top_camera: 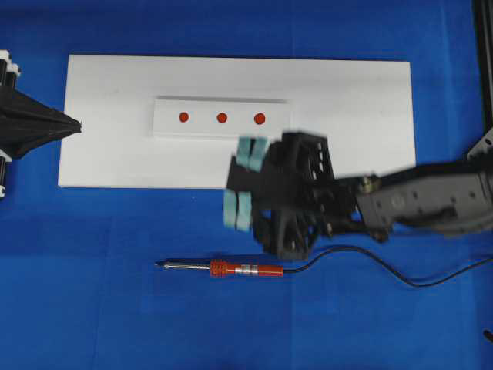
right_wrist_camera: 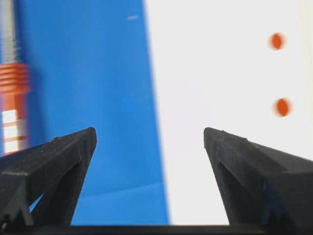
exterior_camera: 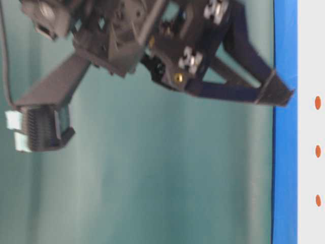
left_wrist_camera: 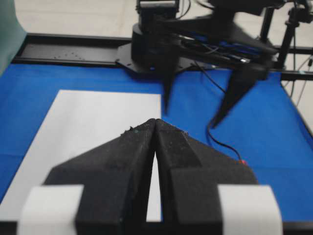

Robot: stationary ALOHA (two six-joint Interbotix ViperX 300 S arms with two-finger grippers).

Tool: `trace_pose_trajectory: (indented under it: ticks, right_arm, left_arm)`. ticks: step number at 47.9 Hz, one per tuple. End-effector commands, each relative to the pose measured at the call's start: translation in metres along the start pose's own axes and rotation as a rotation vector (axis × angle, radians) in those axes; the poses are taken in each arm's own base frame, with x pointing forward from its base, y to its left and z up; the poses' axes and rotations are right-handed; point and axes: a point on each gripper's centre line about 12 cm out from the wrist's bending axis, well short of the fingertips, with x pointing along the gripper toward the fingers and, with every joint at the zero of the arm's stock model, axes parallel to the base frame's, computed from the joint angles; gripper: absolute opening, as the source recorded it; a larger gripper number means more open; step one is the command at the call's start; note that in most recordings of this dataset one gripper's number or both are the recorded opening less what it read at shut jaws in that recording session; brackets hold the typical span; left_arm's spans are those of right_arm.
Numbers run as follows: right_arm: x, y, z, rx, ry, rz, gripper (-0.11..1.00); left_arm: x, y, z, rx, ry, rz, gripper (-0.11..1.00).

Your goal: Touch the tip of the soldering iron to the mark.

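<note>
The soldering iron (top_camera: pixel 231 269) lies flat on the blue mat, its dark tip (top_camera: pixel 158 264) pointing left and its black cord (top_camera: pixel 362 262) trailing right. Three red marks (top_camera: pixel 222 118) sit in a row on a small white strip (top_camera: pixel 166 127) on the white board (top_camera: pixel 108 154). My right gripper (top_camera: pixel 243 183) hovers open and empty over the board's front edge, between the iron and the marks. In the right wrist view the gripper (right_wrist_camera: pixel 150 134) has the iron's orange handle (right_wrist_camera: pixel 13 98) at far left and two marks (right_wrist_camera: pixel 282 106) at upper right. My left gripper (top_camera: pixel 77 126) is shut and empty at the board's left edge.
Black frame rails (top_camera: pixel 484 69) run along the right side. The right arm's base (left_wrist_camera: pixel 151 44) stands at the far end in the left wrist view. Blue mat (top_camera: pixel 92 308) surrounds the board.
</note>
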Motion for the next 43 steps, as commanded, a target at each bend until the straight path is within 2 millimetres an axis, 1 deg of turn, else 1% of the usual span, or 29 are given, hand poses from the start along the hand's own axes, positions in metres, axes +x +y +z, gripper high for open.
trace_pose_trajectory:
  ticks: [1,8,12,16,22,28,34,38,43]
  right_arm:
    - [-0.009,-0.022,0.015,0.027,-0.039,-0.015,0.88]
    - [-0.004,-0.048,0.024,0.052,-0.041,-0.054,0.88]
    - [-0.003,-0.058,0.027,0.045,-0.045,-0.065,0.88]
    - [-0.002,-0.062,0.03,0.035,-0.058,-0.062,0.88]
    - [-0.007,-0.064,0.031,0.035,-0.072,-0.058,0.88]
    - [-0.027,-0.07,0.025,0.039,-0.094,-0.053,0.86]
    - [-0.053,-0.079,0.015,0.048,-0.134,-0.04,0.85]
    - [-0.073,-0.087,0.005,0.056,-0.164,-0.032,0.85]
    - [-0.092,-0.096,-0.008,0.064,-0.197,-0.024,0.85]
  left_arm:
    - [0.002,0.0,0.004,0.0,-0.011,0.001,0.0]
    - [0.002,0.0,0.004,-0.008,-0.011,0.001,0.0]
    - [0.002,0.0,0.004,-0.014,-0.009,0.001,0.0]
    - [0.001,0.0,0.004,-0.012,-0.011,0.001,0.0]
    - [0.001,0.0,0.004,-0.015,-0.011,0.001,0.0]
    - [0.001,0.0,0.002,-0.015,-0.006,0.001,0.0]
    - [0.001,0.0,0.002,-0.018,-0.006,0.001,0.0]
    - [0.001,0.0,0.002,-0.02,-0.006,0.001,0.0]
    - [0.001,0.0,0.002,-0.021,-0.006,0.001,0.0]
